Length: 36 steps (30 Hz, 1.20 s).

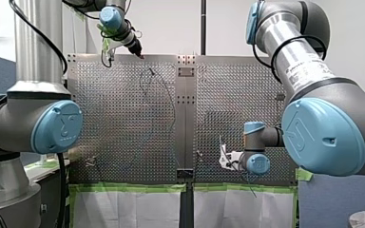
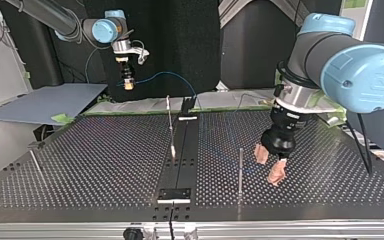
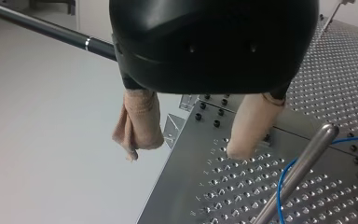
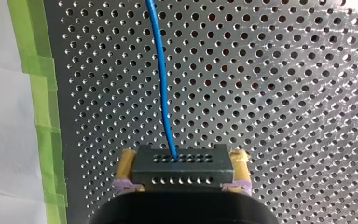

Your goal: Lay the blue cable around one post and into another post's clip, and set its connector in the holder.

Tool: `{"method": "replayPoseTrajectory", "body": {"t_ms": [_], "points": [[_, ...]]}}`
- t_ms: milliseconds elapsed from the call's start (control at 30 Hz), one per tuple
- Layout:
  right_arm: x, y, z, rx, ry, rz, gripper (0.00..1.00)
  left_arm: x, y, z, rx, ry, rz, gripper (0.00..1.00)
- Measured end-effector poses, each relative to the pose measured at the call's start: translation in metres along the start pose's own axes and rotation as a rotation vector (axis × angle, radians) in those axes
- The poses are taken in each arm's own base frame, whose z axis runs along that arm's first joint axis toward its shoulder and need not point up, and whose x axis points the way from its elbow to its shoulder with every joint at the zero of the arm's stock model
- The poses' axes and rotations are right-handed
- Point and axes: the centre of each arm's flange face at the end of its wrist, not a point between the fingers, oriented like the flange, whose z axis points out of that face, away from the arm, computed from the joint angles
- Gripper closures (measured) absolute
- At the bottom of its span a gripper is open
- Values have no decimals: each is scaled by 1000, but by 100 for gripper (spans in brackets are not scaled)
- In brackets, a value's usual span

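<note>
Only the right wrist view resolves the connector clamped in my right hand. The left wrist view shows my left hand released beside a post.

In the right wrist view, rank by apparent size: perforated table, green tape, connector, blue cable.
1. perforated table, fills most of the view.
2. green tape, long edge strip.
3. connector; near the tape in area and nearest the camera, so unsure.
4. blue cable, thin line.
</note>
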Motion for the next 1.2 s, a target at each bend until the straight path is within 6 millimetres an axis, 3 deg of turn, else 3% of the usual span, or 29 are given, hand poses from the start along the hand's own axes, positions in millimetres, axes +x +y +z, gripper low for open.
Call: {"method": "replayPoseTrajectory", "body": {"t_ms": [567, 1200], "points": [[0, 0, 0, 0, 1, 0, 100, 0, 0, 0, -1, 2, 140, 0], [0, 0, 0, 0, 0, -1, 100, 0, 0, 0, -1, 0, 153, 0]]}}
